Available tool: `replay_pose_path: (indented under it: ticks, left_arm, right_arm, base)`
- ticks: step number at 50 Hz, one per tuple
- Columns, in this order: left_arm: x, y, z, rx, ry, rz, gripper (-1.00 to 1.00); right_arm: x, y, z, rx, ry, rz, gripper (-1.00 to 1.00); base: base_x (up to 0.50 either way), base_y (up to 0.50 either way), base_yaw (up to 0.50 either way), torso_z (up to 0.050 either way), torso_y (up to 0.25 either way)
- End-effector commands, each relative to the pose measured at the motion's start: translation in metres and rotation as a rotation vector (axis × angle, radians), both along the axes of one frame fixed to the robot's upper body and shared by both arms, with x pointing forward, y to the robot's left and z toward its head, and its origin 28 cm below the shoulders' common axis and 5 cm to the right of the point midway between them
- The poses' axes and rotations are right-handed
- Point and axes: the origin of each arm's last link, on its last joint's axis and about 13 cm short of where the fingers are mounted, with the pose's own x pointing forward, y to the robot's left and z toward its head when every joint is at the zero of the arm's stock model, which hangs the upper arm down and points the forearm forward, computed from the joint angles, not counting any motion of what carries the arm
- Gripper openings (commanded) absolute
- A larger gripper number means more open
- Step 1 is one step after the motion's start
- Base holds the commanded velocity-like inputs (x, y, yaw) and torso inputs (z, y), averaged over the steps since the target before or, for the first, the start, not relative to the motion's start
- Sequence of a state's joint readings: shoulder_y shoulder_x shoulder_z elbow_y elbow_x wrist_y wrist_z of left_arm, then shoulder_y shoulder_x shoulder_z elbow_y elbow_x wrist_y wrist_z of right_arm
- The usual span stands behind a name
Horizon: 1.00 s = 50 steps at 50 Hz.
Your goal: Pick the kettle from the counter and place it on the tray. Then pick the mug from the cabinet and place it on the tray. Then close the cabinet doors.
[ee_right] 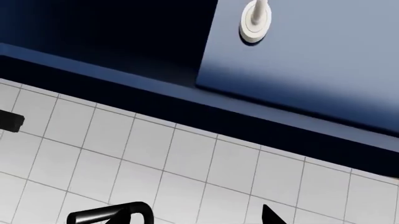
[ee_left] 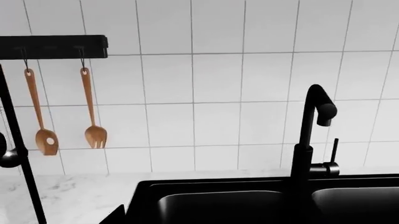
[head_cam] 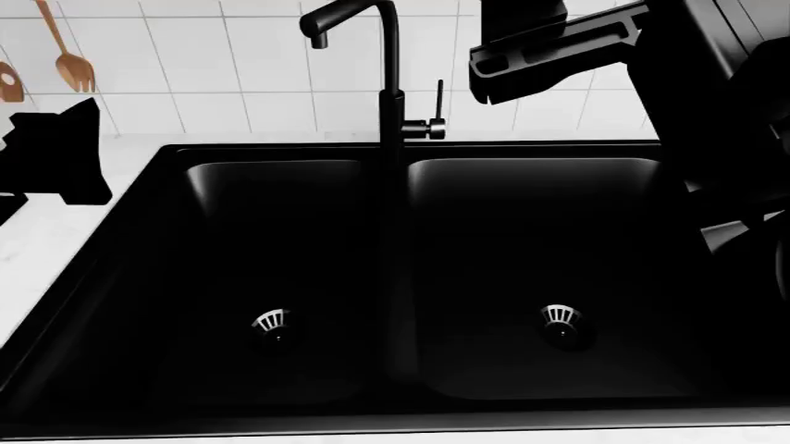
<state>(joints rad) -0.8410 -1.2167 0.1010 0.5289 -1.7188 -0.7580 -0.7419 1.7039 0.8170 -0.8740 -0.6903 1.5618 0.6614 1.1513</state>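
The kettle, the tray and the mug are out of view. White marble counter [ee_left: 62,198] [head_cam: 37,268] borders the black sink. My left gripper [head_cam: 50,153] hangs over the counter at the sink's left rim. Only one dark fingertip [ee_left: 119,215] shows in its wrist view, far off centre, and nothing is held. My right gripper [head_cam: 543,51] is raised high by the tiled wall, right of the faucet, open and empty, with two fingertips [ee_right: 271,217] showing. Above it is the blue cabinet door [ee_right: 311,60] with a white knob [ee_right: 254,21], and a dark area lies beside the door.
A black double-basin sink [head_cam: 161,166] fills the head view, with a tall black faucet [head_cam: 390,83] [ee_left: 309,140] between the basins. A black rack [ee_left: 53,46] on the white tiled wall holds a wooden spoon [ee_left: 37,112] and a wooden fork [ee_left: 91,112].
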Motion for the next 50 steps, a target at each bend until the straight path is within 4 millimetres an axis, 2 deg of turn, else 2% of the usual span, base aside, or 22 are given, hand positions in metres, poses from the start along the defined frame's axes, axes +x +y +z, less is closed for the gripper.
replay_pose_path:
  ticks: [1, 15, 23, 30, 38, 50]
  left_arm:
    - [0.000, -0.001, 0.000, 0.003, 0.001, -0.001, 1.00]
    - [0.000, -0.001, 0.002, 0.004, -0.002, 0.000, 1.00]
    - [-0.002, 0.000, 0.004, -0.004, -0.012, 0.005, 1.00]
    - [-0.008, 0.002, 0.017, -0.049, -0.115, 0.012, 1.00]
    - [-0.026, 0.012, 0.039, -0.156, -0.339, 0.050, 1.00]
    - [-0.039, 0.020, 0.035, -0.207, -0.444, 0.084, 1.00]
  right_arm:
    - [0.001, -0.001, -0.002, 0.006, 0.006, -0.002, 1.00]
    - [0.000, -0.002, -0.002, 0.013, 0.003, 0.001, 1.00]
    - [0.001, -0.003, -0.003, 0.016, 0.007, 0.002, 1.00]
    - [0.001, -0.003, -0.004, 0.019, 0.010, 0.003, 1.00]
    - [0.001, -0.003, -0.004, 0.019, 0.012, 0.005, 1.00]
    - [-0.001, -0.003, -0.003, 0.015, 0.008, 0.009, 1.00]
  base:
    - [0.01, 0.40, 0.00, 0.000, 0.000]
    - [0.01, 0.43, 0.00, 0.000, 0.000]
    - [0.00, 0.08, 0.00, 0.000, 0.000]
    - [0.00, 0.00, 0.00, 0.000, 0.000]
    - [0.00, 0.00, 0.00, 0.000, 0.000]
    - [0.00, 0.00, 0.00, 0.000, 0.000]
